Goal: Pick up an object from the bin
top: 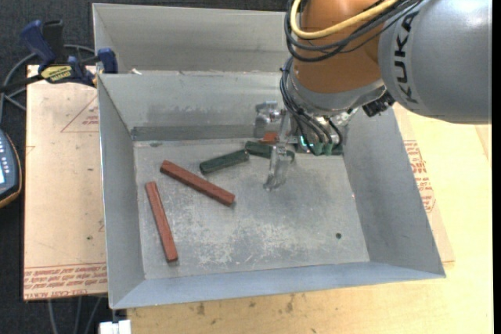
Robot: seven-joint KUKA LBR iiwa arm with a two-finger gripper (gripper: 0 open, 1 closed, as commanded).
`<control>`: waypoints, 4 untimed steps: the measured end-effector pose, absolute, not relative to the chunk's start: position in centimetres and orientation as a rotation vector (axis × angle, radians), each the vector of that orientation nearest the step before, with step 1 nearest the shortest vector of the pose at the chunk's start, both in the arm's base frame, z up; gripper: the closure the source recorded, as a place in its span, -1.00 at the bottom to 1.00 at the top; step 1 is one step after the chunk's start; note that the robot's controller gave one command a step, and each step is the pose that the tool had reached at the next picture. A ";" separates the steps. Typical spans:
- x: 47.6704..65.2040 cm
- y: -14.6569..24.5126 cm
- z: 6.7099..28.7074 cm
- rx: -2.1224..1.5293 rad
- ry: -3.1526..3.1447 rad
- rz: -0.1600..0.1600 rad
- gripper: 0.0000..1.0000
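My gripper (pixel 275 168) hangs low over the middle of the bin, just right of a dark green bar (pixel 224 162) that lies slanted on the floor. A second short dark green piece (pixel 256 146) lies right by the gripper's left side, partly hidden by it. I cannot see anything held in the gripper. A red-brown bar (pixel 197 183) lies diagonally to the lower left of the green bar.
Another red-brown bar (pixel 160 221) lies near the bin's left wall, pointing toward the front. A tiny dark speck (pixel 338 235) sits on the floor at the right. The arm's orange cover and cables hang over the bin's back right.
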State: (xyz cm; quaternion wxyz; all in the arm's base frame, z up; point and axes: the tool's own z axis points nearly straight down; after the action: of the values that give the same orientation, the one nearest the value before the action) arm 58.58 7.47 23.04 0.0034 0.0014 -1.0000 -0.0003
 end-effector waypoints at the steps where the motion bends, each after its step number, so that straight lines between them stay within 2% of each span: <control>1: 60.4 11.3 6.7 -0.042 -3.143 -0.004 -1.00; 2: 59.7 11.3 10.1 -0.131 -3.143 -0.004 -1.00; 3: 59.7 11.1 10.4 -0.370 -3.122 -0.003 -1.00; 4: 60.2 10.2 7.1 -0.609 -3.085 -0.004 -1.00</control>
State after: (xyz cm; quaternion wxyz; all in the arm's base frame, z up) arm 60.18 10.23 7.07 -0.0016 -0.1937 -0.9811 -0.0014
